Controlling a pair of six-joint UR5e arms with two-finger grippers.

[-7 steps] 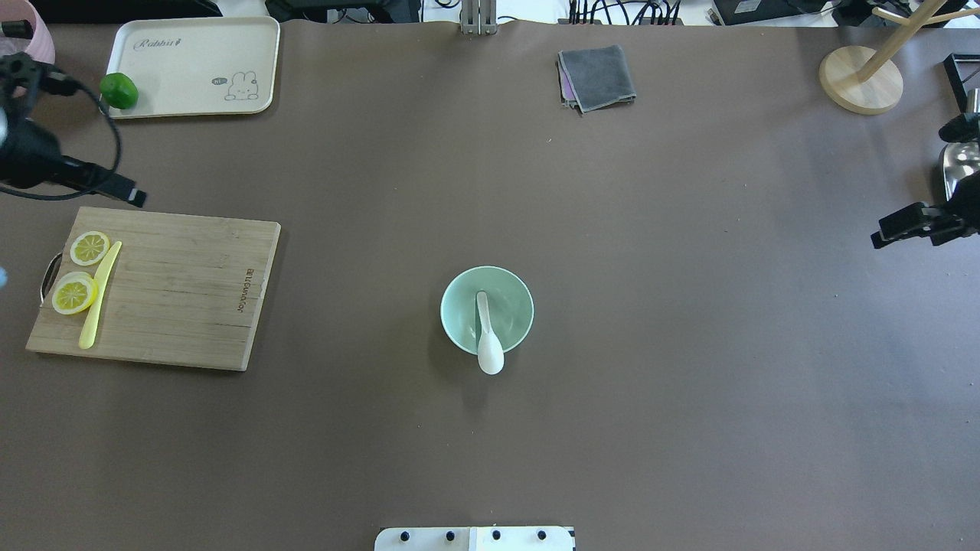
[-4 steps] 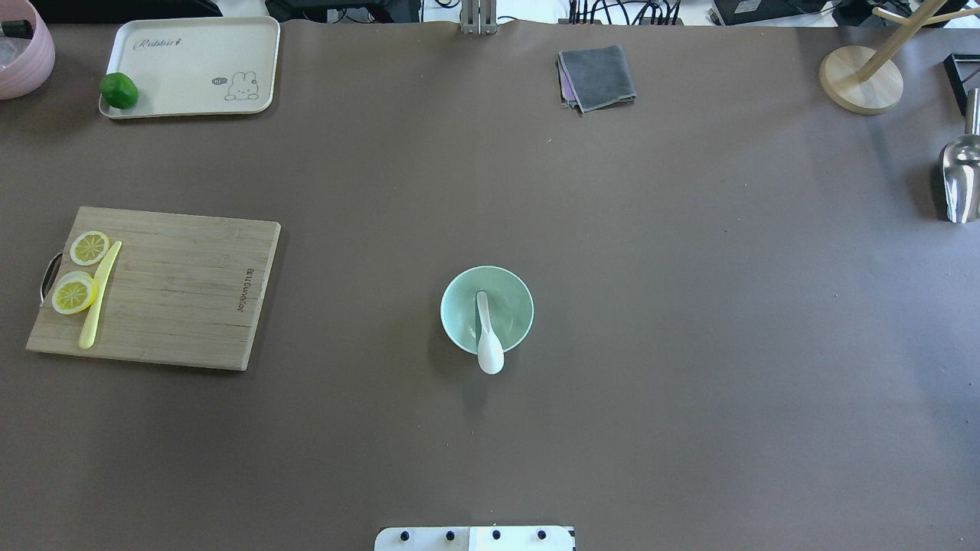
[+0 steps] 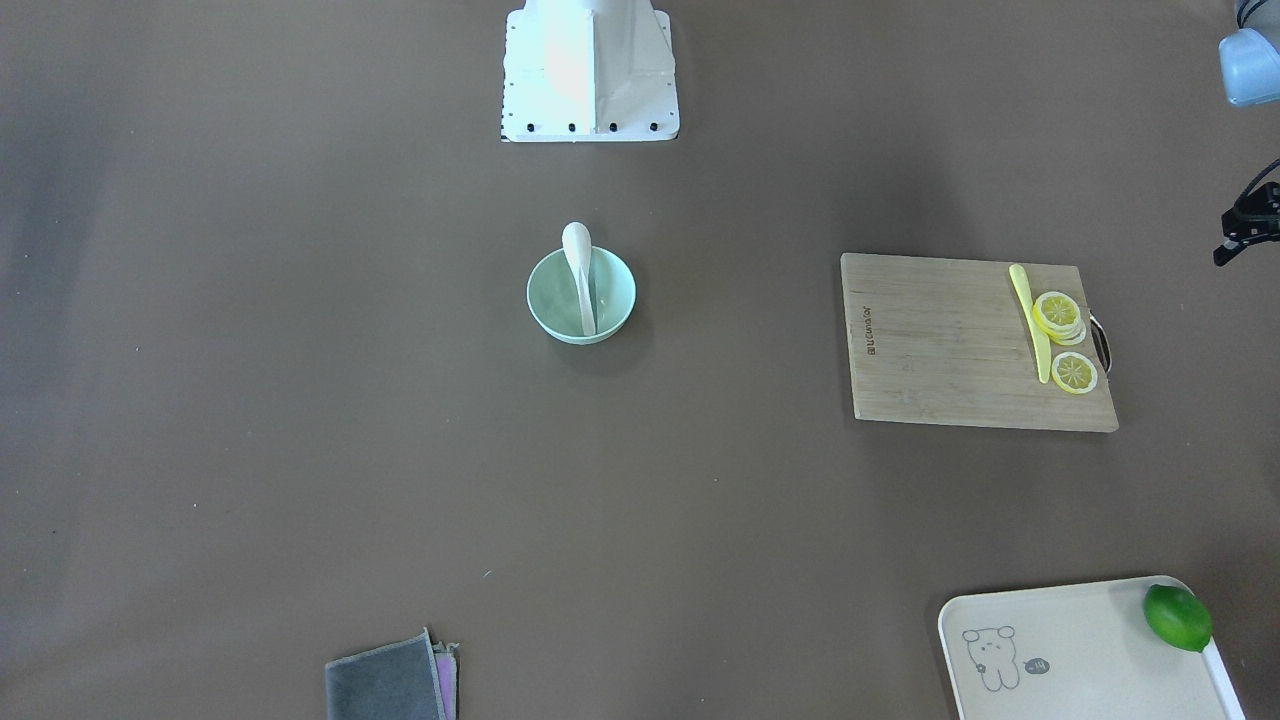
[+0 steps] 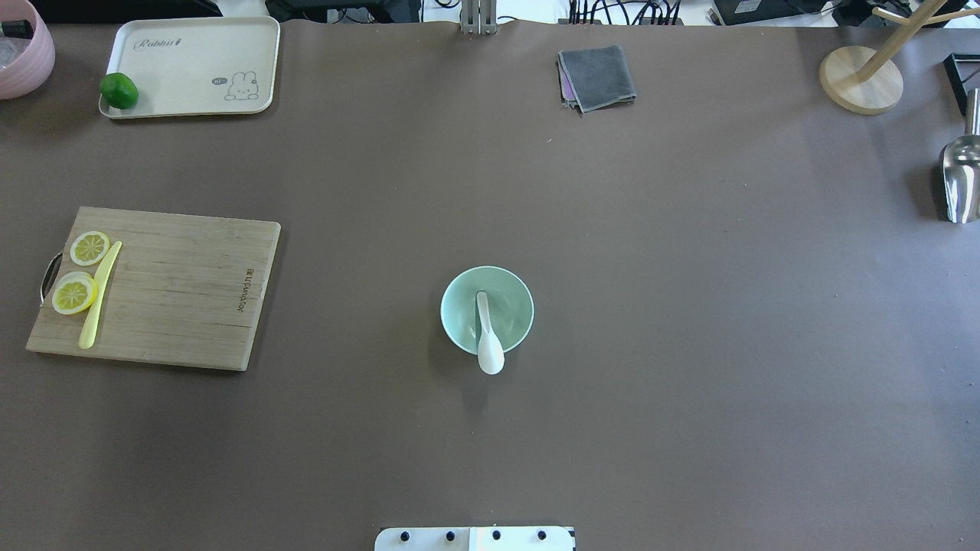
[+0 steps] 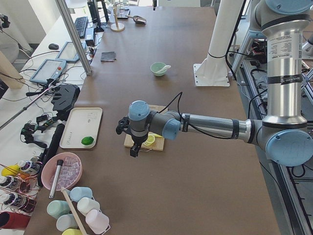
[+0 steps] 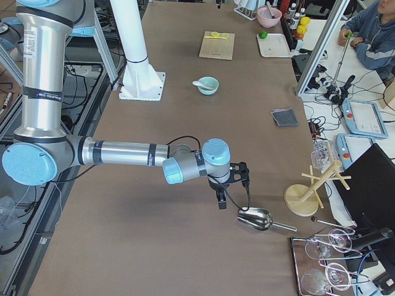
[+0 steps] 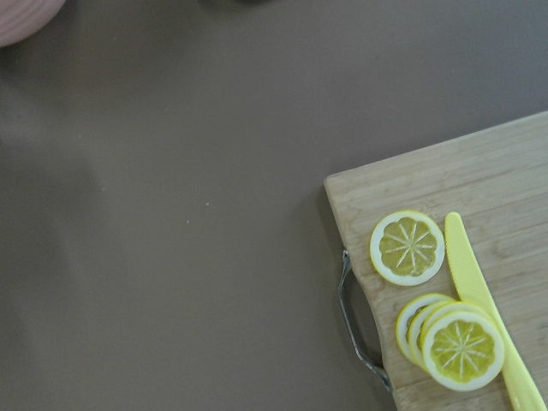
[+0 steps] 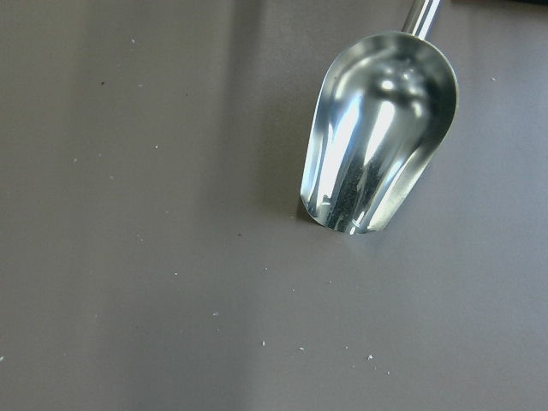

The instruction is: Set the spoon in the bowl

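The white spoon lies in the mint-green bowl near the table's middle. Its handle rests inside and its scoop hangs over the rim on the robot's side. Both also show in the front-facing view, the spoon and the bowl. My left gripper hangs far off, over the cutting board's handle end. My right gripper hangs far off, beside the metal scoop. I cannot tell whether either gripper is open or shut. No fingers show in the wrist views.
A wooden cutting board with lemon slices and a yellow knife lies at the left. A tray with a lime, a grey cloth, a wooden stand and a pink bowl line the far edge.
Both arms have left the overhead view, the left off the left edge and the right off the right edge. The spoon and bowl have not moved.
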